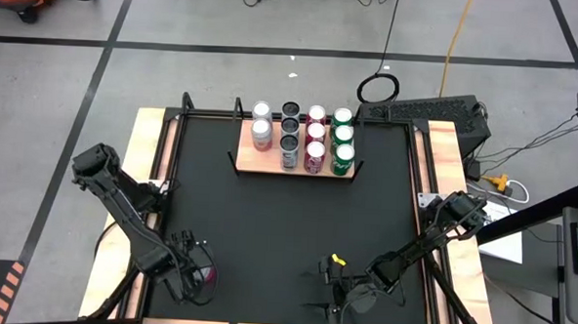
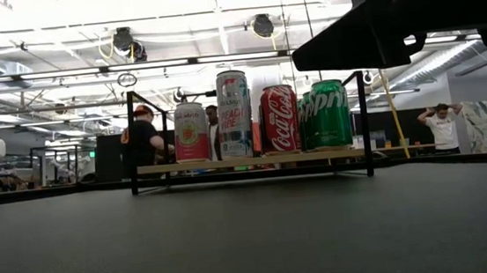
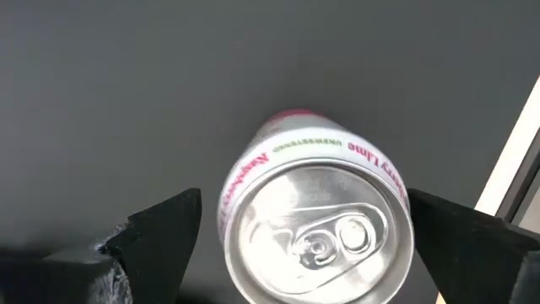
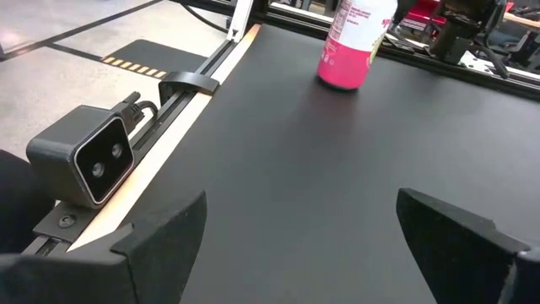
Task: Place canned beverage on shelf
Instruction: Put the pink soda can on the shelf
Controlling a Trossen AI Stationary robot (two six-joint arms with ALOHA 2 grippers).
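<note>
The left gripper [image 3: 304,232] hangs over the near left part of the black mat [image 1: 286,230], its fingers [image 3: 160,232] spread wide on either side of a pink can [image 3: 316,224] and clear of its sides. That can stands upright on the mat, silver top and pull tab facing up, well apart from the shelf [image 1: 295,168] and on the near side of it. In the right wrist view the same pink can [image 4: 354,42] stands across the mat with the left arm just behind it.

The right gripper [image 4: 299,232] sits low over the near right part of the mat, also nearer than the shelf, its fingers wide and holding nothing. Just beside it, at the near edge of the bench [image 1: 147,175], sits a small grey camera [image 4: 80,156].

The shelf lies at the far middle of the mat. On it the cans stand in four rows: pink and silver [image 1: 261,131], tall dark-topped [image 1: 289,138], red [image 1: 315,142] and green [image 1: 343,143].
</note>
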